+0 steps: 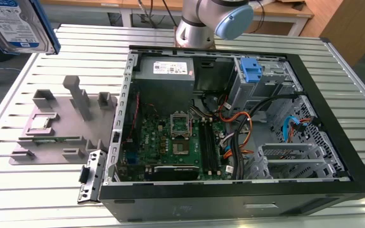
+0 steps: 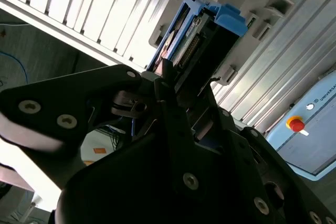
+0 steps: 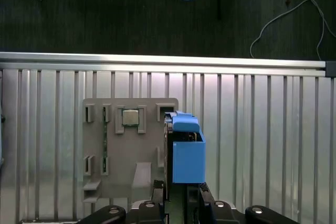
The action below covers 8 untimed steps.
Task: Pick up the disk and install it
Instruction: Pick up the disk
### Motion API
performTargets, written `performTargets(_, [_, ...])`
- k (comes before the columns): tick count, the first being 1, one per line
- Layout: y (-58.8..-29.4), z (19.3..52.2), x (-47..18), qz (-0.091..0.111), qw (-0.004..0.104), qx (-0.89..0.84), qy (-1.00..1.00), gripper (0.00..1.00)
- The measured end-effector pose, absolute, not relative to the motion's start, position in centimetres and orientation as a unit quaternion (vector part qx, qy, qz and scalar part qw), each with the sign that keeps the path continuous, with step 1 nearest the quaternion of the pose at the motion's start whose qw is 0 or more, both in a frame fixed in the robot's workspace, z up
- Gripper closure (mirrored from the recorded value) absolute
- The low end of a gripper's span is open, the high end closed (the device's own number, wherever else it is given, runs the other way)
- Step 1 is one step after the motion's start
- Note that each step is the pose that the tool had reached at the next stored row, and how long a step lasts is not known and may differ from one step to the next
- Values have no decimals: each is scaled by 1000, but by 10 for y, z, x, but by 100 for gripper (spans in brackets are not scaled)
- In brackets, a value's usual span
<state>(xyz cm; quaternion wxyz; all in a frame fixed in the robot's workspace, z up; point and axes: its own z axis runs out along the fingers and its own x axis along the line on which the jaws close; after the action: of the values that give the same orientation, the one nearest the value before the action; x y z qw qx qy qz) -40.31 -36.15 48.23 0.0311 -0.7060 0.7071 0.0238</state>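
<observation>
The tool (image 2: 189, 86) is clamped shut on the disk (image 2: 202, 32), its black fingers (image 2: 176, 114) pressing the two flat sides near the end away from the blue handle. In the first wrist view the disk is seen edge-on, held above a grey holder plate (image 3: 131, 156) — a square processor chip (image 3: 130, 117) sits in one of its pockets. In the exterior view the disk shows its label at the upper corner on the exterior view's left, well apart from the open computer case (image 1: 233, 190). Plate and case rest on the slatted metal bench (image 1: 43, 190). Inside the case, a blue bracket (image 1: 251, 71) stands near a grey power supply (image 1: 163, 69).
</observation>
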Motion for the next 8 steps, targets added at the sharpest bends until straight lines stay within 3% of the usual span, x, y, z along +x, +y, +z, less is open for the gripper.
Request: performTargets(8, [-361,499,-403,24,31,-706,707,65])
